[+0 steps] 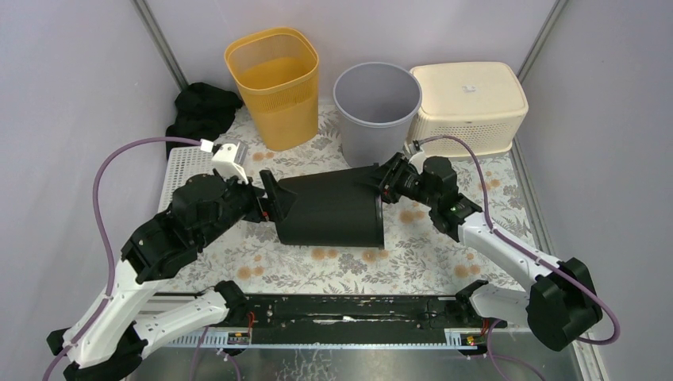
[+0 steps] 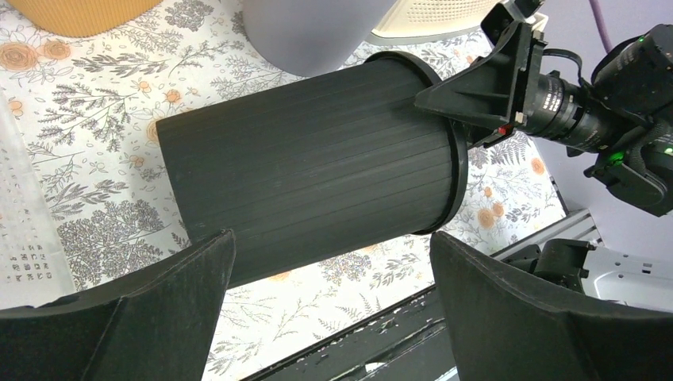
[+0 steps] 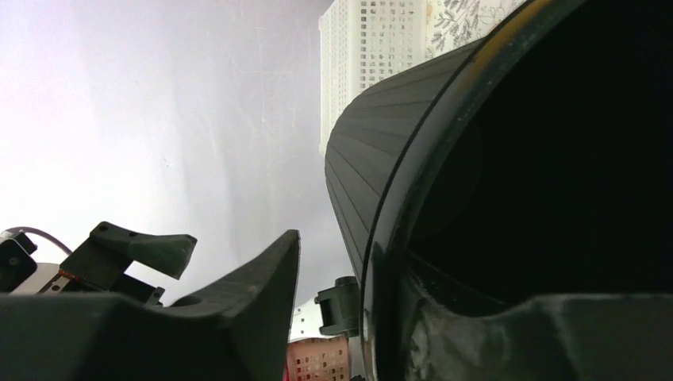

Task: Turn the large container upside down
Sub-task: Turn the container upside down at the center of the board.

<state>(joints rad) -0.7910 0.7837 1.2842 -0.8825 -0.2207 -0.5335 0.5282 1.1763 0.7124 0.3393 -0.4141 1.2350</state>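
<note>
Large container (image 1: 329, 210): black, round, vertical ribs along the wall, slight taper, raised lip at the mouth. Matte plastic look, inside dark. It lies on its side mid-bench on the floral-covered bench (image 1: 413, 246), base to the left, mouth to the right, just in front of the grey bin (image 1: 377, 107).

Left end effector (image 1: 274, 198): jaws spread fully wide, nothing in them, just beside the base end of the container.

Right end effector (image 1: 386, 181): at the mouth, jaws partly apart and straddling the rim, one finger outside and one inside. The outer finger (image 3: 238, 302) stands clear of the wall. Inner finger contact is hard to make out in the dark interior, probably not clamped.

Behind: orange mesh bin (image 1: 274, 83) and cream basket (image 1: 468, 99), upright and upside down respectively.
</note>
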